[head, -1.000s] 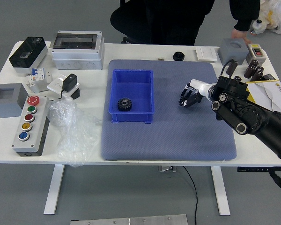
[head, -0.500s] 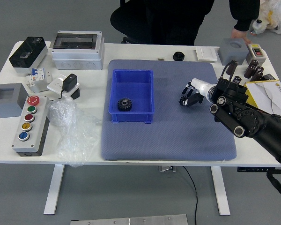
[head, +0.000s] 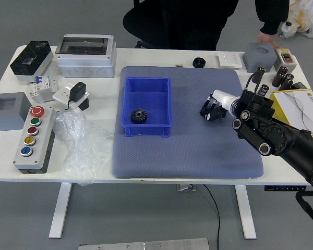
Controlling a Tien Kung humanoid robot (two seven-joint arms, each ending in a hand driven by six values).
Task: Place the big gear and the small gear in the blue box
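Blue box: dark gear inside | right hand: apparently low over mat; openness, grip: cannot tell

A white table stands on grey floor. Its pale legs show near left and right.

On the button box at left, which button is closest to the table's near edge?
The blue button, at the near end of the row, right after the yellow button.
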